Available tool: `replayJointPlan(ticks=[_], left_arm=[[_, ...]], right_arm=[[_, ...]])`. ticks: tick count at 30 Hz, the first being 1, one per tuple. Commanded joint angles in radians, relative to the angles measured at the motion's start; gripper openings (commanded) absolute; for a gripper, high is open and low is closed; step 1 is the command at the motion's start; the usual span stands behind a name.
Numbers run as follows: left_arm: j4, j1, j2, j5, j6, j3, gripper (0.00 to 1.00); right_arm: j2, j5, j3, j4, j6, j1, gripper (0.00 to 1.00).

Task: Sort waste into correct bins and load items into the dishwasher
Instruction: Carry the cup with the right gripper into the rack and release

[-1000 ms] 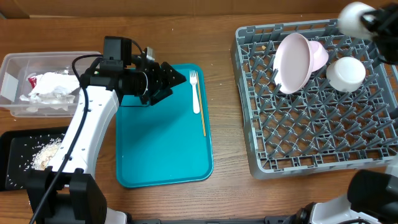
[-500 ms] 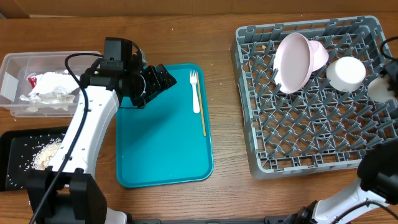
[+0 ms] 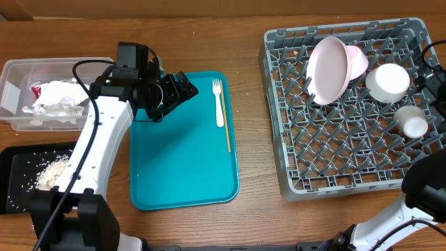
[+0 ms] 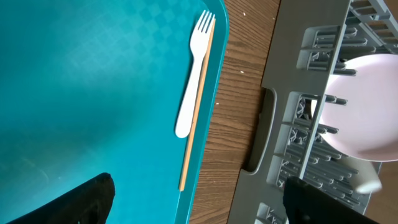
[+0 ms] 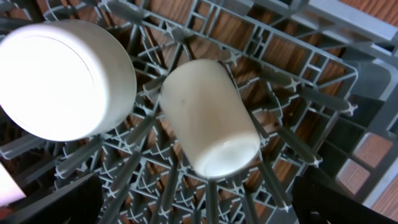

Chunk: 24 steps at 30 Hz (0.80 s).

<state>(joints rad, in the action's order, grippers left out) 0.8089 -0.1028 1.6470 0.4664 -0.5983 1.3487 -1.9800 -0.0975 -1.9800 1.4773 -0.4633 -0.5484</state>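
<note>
Left gripper point(image 3: 175, 94), right gripper point(image 5: 199, 202): held open.
Fork point(image 4: 196, 81) and stick point(image 4: 186, 162) are laid on a tray point(image 4: 93, 93) beyond left fingers point(image 4: 81, 199); a cup point(image 5: 211, 124) is hemmed by rack point(image 3: 273, 118) pegs between right fingers point(image 5: 50, 202).

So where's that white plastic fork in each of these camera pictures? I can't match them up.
Overhead: the white fork lies on the teal tray, near its upper right corner, beside the wooden stick.
Left wrist: upper middle, tines up, along the tray's right edge.
Right wrist: not in it.
Shared landmark: the grey dish rack, right of the tray overhead, at the right in the left wrist view, filling the right wrist view.
</note>
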Motion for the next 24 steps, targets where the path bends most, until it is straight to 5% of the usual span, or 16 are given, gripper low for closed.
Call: replayJointPlan(ticks=[1,10,11,13,18,24], left_arm=[[0.003,-0.003,0.001,-0.002,0.019,0.006,0.91],[0.004,-0.003,0.001,-0.002,0.019,0.006,0.98],[0.006,-0.003,0.001,-0.002,0.019,0.006,0.98],[0.018,-0.003,0.001,-0.002,0.019,0.006,0.98],[0.032,-0.003,0.001,-0.002,0.027,0.006,1.0],[0.032,-0.002,0.001,-0.002,0.027,0.006,1.0]], right_arm=[[0.012,-0.014,-0.028,0.023,-0.011,0.004,1.0],[0.051,0.105,-0.031,0.067,0.044,0.032,0.97],[0.05,0.093,-0.029,0.072,0.045,0.038,0.93],[0.05,0.0,-0.022,0.1,-0.018,0.043,0.59],[0.05,-0.063,0.045,0.06,-0.087,0.023,0.04],[0.049,-0.04,0.176,-0.018,-0.091,-0.015,0.04]])
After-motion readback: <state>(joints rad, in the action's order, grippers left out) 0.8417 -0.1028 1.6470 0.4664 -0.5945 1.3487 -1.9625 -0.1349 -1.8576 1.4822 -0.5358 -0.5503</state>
